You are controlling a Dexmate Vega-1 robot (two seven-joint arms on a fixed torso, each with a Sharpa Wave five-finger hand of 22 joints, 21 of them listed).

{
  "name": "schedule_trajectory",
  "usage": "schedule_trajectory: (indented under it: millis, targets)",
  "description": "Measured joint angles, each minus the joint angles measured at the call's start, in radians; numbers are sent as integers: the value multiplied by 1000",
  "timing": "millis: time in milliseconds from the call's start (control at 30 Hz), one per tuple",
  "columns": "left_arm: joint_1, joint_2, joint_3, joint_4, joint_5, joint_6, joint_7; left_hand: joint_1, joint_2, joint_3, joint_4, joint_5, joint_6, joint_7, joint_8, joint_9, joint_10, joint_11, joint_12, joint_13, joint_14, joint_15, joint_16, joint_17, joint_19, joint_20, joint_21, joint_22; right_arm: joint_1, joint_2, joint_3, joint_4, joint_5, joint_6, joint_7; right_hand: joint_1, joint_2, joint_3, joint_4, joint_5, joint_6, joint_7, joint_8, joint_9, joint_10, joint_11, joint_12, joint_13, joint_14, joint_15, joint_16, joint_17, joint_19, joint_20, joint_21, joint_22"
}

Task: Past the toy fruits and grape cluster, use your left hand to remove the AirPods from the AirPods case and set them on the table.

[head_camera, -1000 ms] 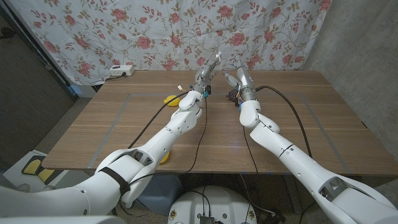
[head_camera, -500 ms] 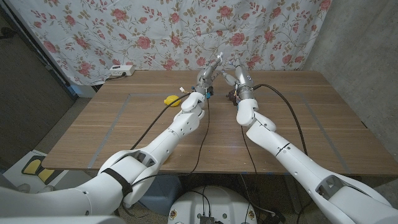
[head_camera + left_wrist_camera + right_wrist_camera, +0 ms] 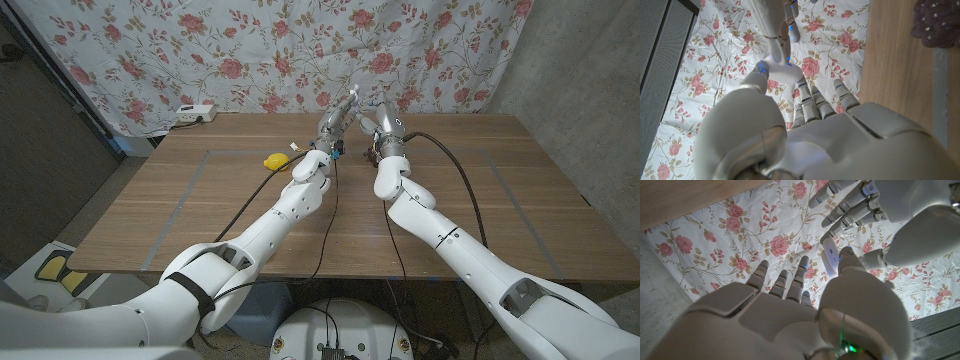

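Both hands are raised together over the table's far middle. In the right wrist view the white AirPods case (image 3: 829, 255) sits against the thumb of my right hand (image 3: 790, 315), which is open. In the head view the case (image 3: 357, 99) shows between my left hand (image 3: 334, 118) and my right hand (image 3: 384, 126). My left hand (image 3: 805, 130) has its thumb tip against the case (image 3: 780, 70) and holds it. No AirPods show outside the case. The purple grape cluster (image 3: 371, 153) lies under the right hand; it also shows on the table in the left wrist view (image 3: 937, 22).
A yellow toy fruit (image 3: 270, 159) lies left of my left forearm. Black cables (image 3: 470, 180) trail across the table from both wrists. A white power strip (image 3: 195, 113) sits at the back left, before the floral curtain (image 3: 150, 50).
My right hand has barely moved and is still next to the left hand at the case. My left forearm has shifted over a second yellow fruit.
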Motion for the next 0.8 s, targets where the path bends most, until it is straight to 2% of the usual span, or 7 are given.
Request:
schedule_trajectory:
  millis: [267, 400, 800]
  targets:
    - [1, -2, -4, 11, -27, 0, -38, 0, 0, 0, 0, 1, 0, 0, 0, 0, 0, 0, 0, 0, 0, 0, 0, 0, 0, 0, 0, 0, 19, 15, -27, 15, -50, -56, -18, 0, 0, -3, -3, 0, 2, 9, 0, 1, -36, 13, 0, 16, -6, 6, -8, 5, 0, 0, 0, 0]
    - [0, -2, -4, 16, -36, 2, -52, 0, 0, 0, 0, 1, 0, 0, 0, 0, 0, 0, 0, 0, 0, 0, 0, 0, 0, 0, 0, 0, 24, 17, -37, 19, -73, -75, -23, 0, 0, -8, -8, 0, 2, 9, 0, 2, -72, 15, 0, 29, -19, 11, -16, 5, -13, 12, -4, 0]
    - [0, 1, -2, 17, -56, 16, -81, 0, 0, 0, 0, 1, 5, -5, 0, 0, 0, 0, 0, 0, -6, -5, 0, 0, 0, 0, 0, 0, 40, 33, -63, 40, -110, -106, -25, -9, 9, -8, -8, 0, 2, 19, 0, 2, -78, 10, 29, 51, -26, 8, -16, 14, -18, 18, -4, 0]
